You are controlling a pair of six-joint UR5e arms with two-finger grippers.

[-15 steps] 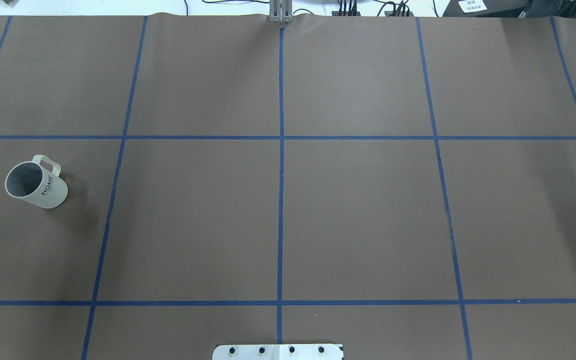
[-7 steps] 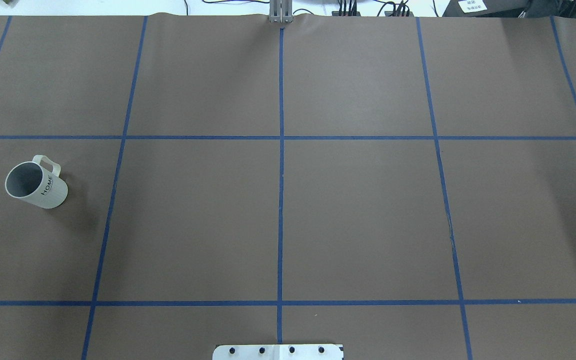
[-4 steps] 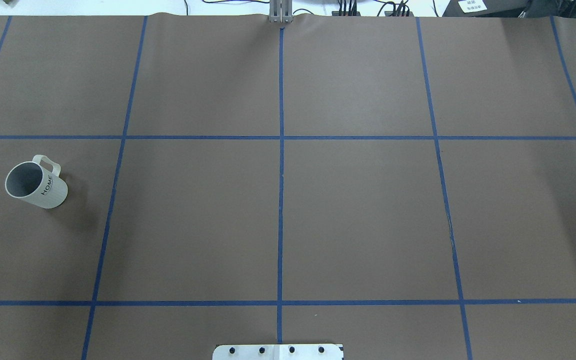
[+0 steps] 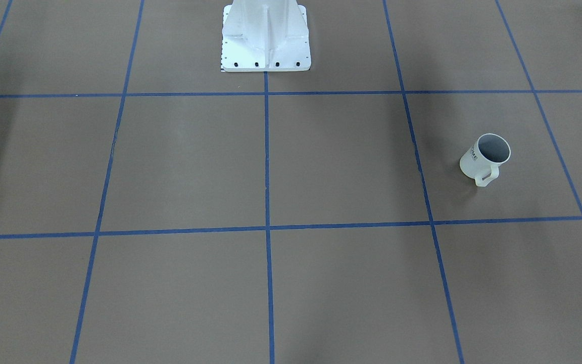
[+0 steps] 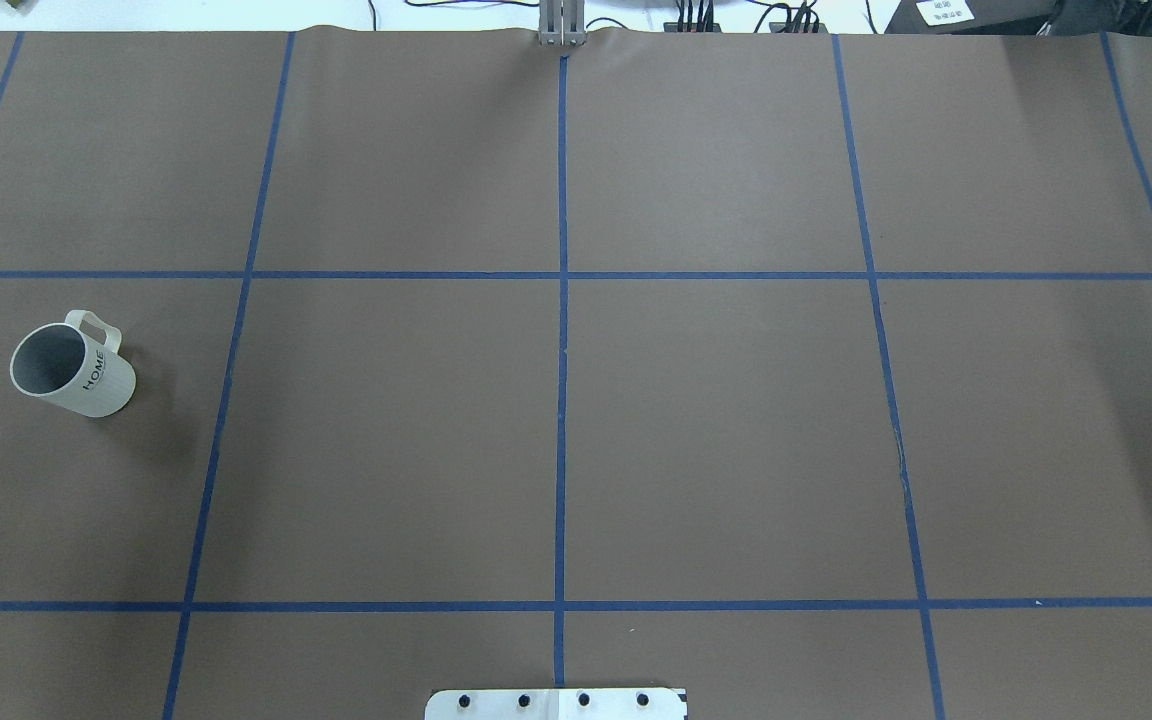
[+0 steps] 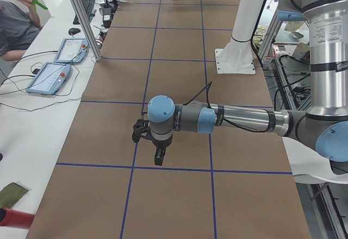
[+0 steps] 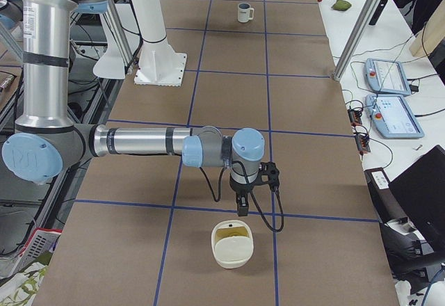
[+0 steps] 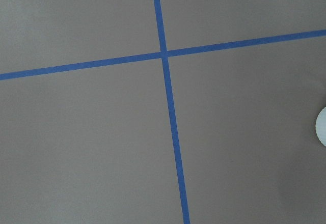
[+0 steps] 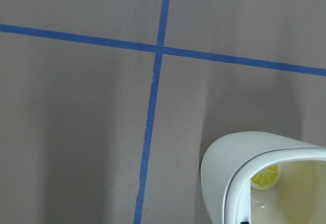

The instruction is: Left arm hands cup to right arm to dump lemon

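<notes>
My cup stands upright on the table, far over on my left side, alone in its blue-taped square. Its handle points away from me, toward the far edge. The inside looks grey, and I cannot see anything in it from here.

My left end effector hangs above my left side of the table, pointing down. It is not touching the cup. It shows only in a side view, so I cannot tell if its fingers are apart or together. My right end effector hangs over the other end, and I cannot tell about its fingers either. On the table near it sits a white bowl with a yellow lemon slice inside.

I think the cup is hard and stiff, so it will not squash. It looks smooth, so it may slip, and it could crack if it falls. It should not be heavy. I would pinch the rim, one finger inside and one outside, on the side across from the handle. That leaves the handle and the lower half free for my right end effector to take. I must keep it level on the way.
</notes>
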